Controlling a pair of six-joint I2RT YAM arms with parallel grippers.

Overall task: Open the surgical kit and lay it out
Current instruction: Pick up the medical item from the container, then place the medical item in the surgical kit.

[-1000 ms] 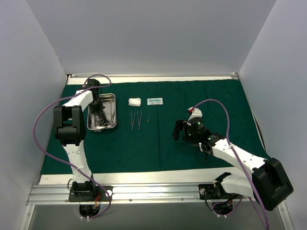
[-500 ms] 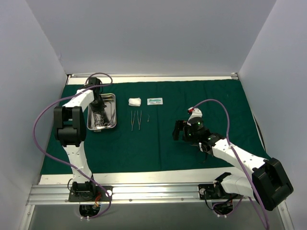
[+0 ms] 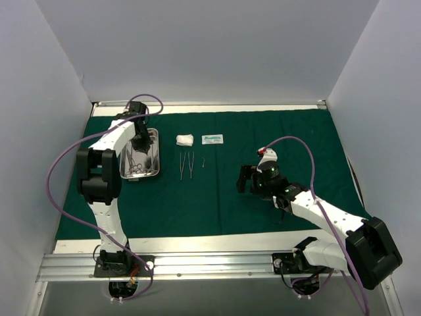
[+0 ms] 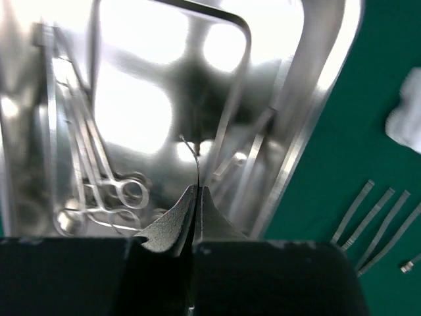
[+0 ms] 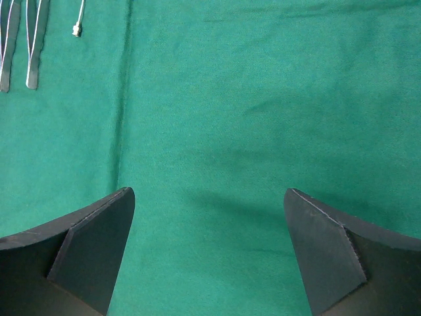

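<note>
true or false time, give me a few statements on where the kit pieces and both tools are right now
1. The left tool is shut, pinching a thin curved wire above the steel tray. True.
2. The right tool is shut on the gauze wad. False: its jaws stand wide open and empty over bare green cloth.
3. The gauze wad lies inside the steel tray. False: it sits on the green cloth, to the right of the tray.
4. Ring-handled forceps lie in the steel tray. True.

High overview; two close downward wrist views, tweezers (image 3: 182,166) shared.
</note>
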